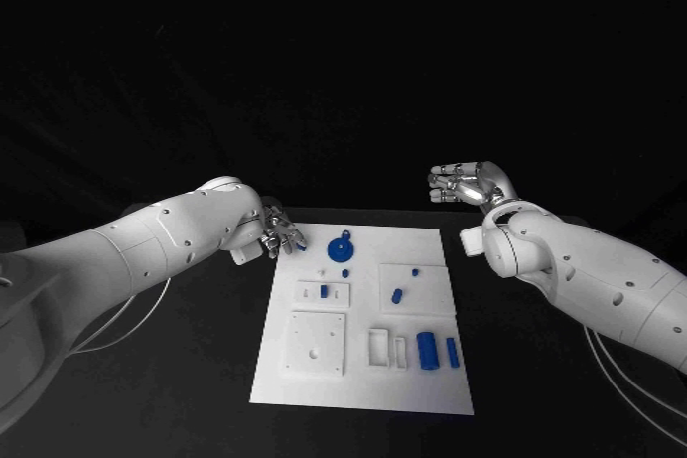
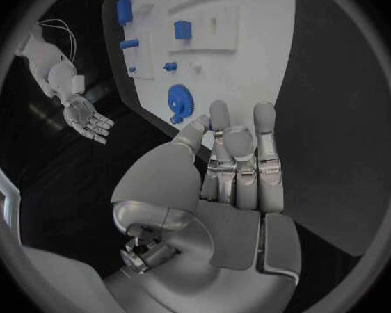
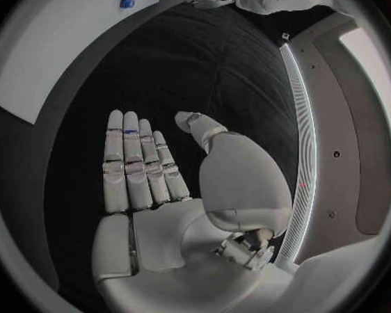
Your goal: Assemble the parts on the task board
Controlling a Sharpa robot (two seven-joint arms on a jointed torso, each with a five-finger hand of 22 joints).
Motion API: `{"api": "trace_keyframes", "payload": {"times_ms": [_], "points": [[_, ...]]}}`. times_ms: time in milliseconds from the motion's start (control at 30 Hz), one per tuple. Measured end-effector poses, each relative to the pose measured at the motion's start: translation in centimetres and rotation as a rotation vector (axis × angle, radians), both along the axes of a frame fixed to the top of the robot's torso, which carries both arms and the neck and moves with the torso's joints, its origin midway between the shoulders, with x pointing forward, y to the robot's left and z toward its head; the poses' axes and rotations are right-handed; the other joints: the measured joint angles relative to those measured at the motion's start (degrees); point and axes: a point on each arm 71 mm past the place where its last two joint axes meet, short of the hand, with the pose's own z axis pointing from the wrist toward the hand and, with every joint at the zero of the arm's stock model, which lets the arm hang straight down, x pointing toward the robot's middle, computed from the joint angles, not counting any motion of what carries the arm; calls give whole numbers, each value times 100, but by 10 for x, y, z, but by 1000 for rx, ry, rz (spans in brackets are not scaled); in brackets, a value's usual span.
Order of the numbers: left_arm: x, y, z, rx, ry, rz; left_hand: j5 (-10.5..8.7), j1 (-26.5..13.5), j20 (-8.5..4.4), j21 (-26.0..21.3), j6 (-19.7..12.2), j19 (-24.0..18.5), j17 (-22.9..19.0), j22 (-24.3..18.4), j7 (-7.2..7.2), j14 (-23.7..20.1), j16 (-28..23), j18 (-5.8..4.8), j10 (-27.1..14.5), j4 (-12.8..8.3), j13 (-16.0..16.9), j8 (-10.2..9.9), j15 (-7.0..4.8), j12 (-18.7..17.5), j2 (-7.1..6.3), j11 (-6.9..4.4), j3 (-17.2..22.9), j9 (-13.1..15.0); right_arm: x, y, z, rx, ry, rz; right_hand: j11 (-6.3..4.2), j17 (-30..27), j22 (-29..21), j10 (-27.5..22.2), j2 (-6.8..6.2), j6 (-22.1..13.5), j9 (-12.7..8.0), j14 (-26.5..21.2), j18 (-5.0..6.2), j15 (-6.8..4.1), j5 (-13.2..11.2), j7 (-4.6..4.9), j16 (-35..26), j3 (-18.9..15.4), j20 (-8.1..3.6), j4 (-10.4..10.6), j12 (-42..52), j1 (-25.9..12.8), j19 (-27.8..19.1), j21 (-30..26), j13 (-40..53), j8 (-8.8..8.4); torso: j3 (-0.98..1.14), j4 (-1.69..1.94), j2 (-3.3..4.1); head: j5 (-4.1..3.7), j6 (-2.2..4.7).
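Left hand [image 1: 276,235] is closed at the board's edge, fingers curled down, apparently on a small blue piece. Right hand [image 1: 467,184] is raised farther back, fingers extended, empty.

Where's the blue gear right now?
In the head view the blue gear lies on the white board near its far edge, on the robot's left side, just beside the left hand.
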Motion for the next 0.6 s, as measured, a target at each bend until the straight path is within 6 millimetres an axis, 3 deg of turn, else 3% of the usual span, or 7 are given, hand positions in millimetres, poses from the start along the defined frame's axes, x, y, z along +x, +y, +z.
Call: {"api": "trace_keyframes", "payload": {"times_ms": [33, 167, 400, 600], "points": [[-3, 1, 1, -8, -1, 1, 81, -38, -23, 18, 17, 23, 12, 0, 17, 40, 42, 0, 11, -99, 26, 69, -4, 85, -37, -11, 99, 0, 0, -1, 0, 0, 1, 0, 0, 0, 0, 0, 0, 0, 0, -1, 0, 1, 0, 0, 0, 0, 0, 0, 0, 0, 0, 0, 0, 0, 0, 6, -9, 2, -3], [-14, 5, 4, -31, -2, 2, 494, -209, -11, 65, 98, 94, 263, 1, 98, 263, 107, 1, 11, -156, 78, 234, -1, 363, -128, -53, 156, 0, 0, -2, -1, -1, 5, -1, 0, 0, 0, 0, 0, 0, 0, -1, 0, 1, 0, 0, 0, 0, 0, 0, 0, 0, 0, 0, 0, 0, 4, 35, -52, 1, -22], [-35, 7, 7, -58, -4, -6, 934, -358, -40, 163, 140, 123, 604, 4, 140, 330, 214, 1, 31, -200, 63, 436, -18, 606, -216, -73, 200, 0, 0, -6, -3, -5, 13, -4, 0, 0, -1, 0, 0, -31, 0, -1, 0, 1, 0, -13, 0, -9, 0, -9, 0, 0, 0, 0, 0, 0, 7, 82, -116, 5, -88], [-53, 1, 2, -66, 0, -24, 1063, -426, -40, 220, 140, 123, 737, 4, 139, 343, 214, 1, 31, -236, 17, 502, -28, 684, -230, -73, 275, 0, -1, -6, -6, -9, 25, 7, 21, 0, -6, -21, 0, -53, 0, -1, 0, 0, 0, -9, 0, -24, 21, -24, 0, 0, -21, 0, 0, 0, 8, 105, -150, -2, -143]]}}
